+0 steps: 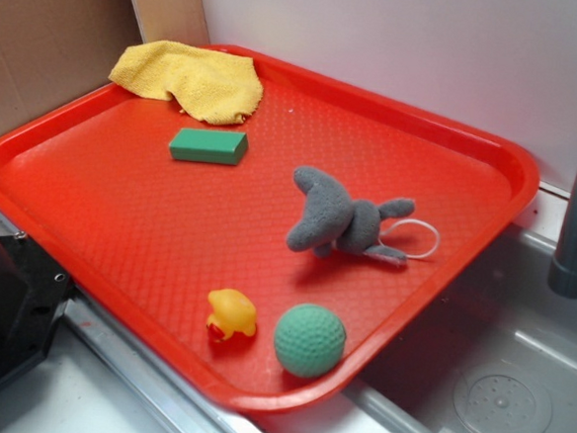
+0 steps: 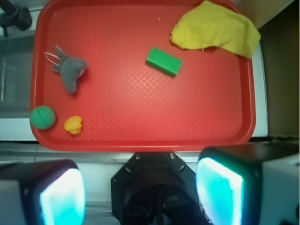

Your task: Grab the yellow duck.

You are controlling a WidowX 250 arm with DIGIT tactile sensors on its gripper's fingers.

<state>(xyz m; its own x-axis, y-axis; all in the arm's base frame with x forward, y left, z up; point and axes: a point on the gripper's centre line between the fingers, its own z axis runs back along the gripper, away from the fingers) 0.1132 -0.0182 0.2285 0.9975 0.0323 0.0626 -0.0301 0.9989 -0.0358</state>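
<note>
Duck on tray, far from open jaws.

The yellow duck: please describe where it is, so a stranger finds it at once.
Look at the red tray, at its near edge. The yellow duck sits there beside the green ball. It is small, glossy, with an orange-red beak, unlike the flat yellow cloth at the far corner.

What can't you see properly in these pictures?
- Robot arm: missing from the exterior view; only a dark shape cut off at the left edge.
- Fingers: wrist view, blurred and cropped by the bottom edge, tips unseen.
- Yellow duck: too small in the wrist view to show its beak.
- Yellow cloth: wrist view, partly over the red tray rim, hiding that corner.
</note>
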